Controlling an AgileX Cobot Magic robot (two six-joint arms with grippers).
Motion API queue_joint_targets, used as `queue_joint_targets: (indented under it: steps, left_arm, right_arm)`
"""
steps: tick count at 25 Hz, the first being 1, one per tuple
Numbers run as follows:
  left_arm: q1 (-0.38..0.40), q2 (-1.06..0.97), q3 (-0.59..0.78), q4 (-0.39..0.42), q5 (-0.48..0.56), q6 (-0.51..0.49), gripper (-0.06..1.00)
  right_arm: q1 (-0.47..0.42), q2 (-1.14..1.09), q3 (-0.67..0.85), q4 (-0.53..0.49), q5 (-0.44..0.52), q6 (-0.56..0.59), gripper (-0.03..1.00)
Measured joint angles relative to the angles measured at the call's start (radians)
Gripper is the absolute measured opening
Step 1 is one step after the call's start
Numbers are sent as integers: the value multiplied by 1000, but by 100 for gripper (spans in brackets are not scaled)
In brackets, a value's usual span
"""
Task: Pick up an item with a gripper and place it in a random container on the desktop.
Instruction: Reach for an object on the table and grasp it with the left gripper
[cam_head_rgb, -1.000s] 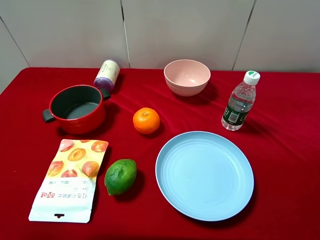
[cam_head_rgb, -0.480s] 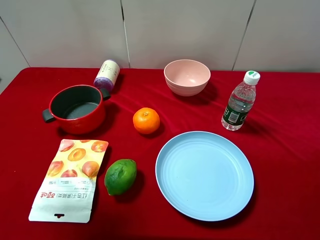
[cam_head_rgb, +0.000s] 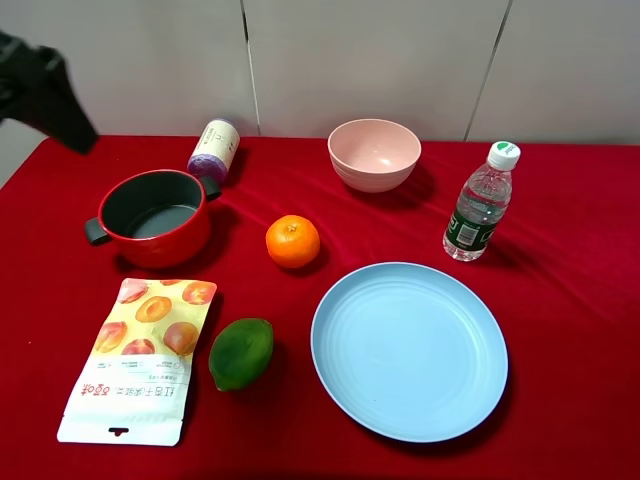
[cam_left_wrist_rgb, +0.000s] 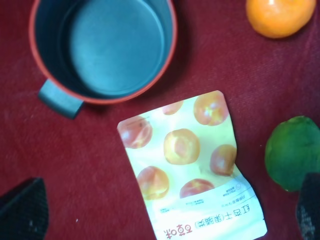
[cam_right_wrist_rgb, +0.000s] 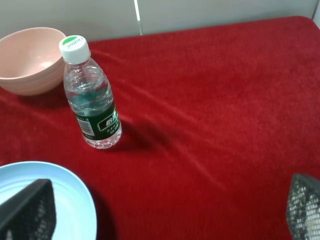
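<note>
Exterior high: we see the mandarin (cam_head_rgb: 293, 241) sitting on the desktop (cam_head_rgb: 560, 300), which is covered in red cloth. It lies about mid-table, apart from everything else, with the red pot (cam_head_rgb: 165, 243) to its left and the blue plate (cam_head_rgb: 408, 350) to its lower right. The pot is upright. A snack pouch (cam_head_rgb: 140, 358) lies flat in front of the pot, with a lime (cam_head_rgb: 241, 352) just beside it. At the back are a purple roll (cam_head_rgb: 213, 150), a pink bowl (cam_head_rgb: 375, 175) and a water bottle (cam_head_rgb: 481, 202) standing upright. A dark piece of the left arm (cam_head_rgb: 42, 88) shows at the top-left corner, and we cannot tell its claw state from here.

Left wrist: we see the left gripper (cam_left_wrist_rgb: 165, 212) with its fingertips (cam_left_wrist_rgb: 22, 210) spread wide at the frame edges, holding nothing. It looks down on the pouch (cam_left_wrist_rgb: 190, 165). The pot (cam_left_wrist_rgb: 47, 50) shows its dark grey inside and one handle. The mandarin (cam_left_wrist_rgb: 280, 17) is on the cloth at the frame corner, clear of the pot. The lime (cam_left_wrist_rgb: 292, 152) is close to one fingertip.

Right wrist: we see the right gripper (cam_right_wrist_rgb: 165, 210) also spread wide and gripping nothing, with its fingertips (cam_right_wrist_rgb: 27, 210) over the plate (cam_right_wrist_rgb: 70, 200) edge and bare cloth. The bottle (cam_right_wrist_rgb: 92, 100) stands near the bowl (cam_right_wrist_rgb: 30, 60).
</note>
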Motion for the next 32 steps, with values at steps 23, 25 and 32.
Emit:
queue_joint_targets:
  steps: [23, 25, 32]
  left_arm:
    - [-280, 488, -325, 0, 39, -36, 99]
    - [-296, 528, -358, 0, 47, -36, 99]
    - [-341, 662, -455, 20, 74, -38, 99]
  right_arm:
    - [0, 0, 0, 0, 0, 0, 69]
    - [0, 0, 0, 0, 0, 0, 69]
    - [0, 0, 0, 0, 0, 0, 69]
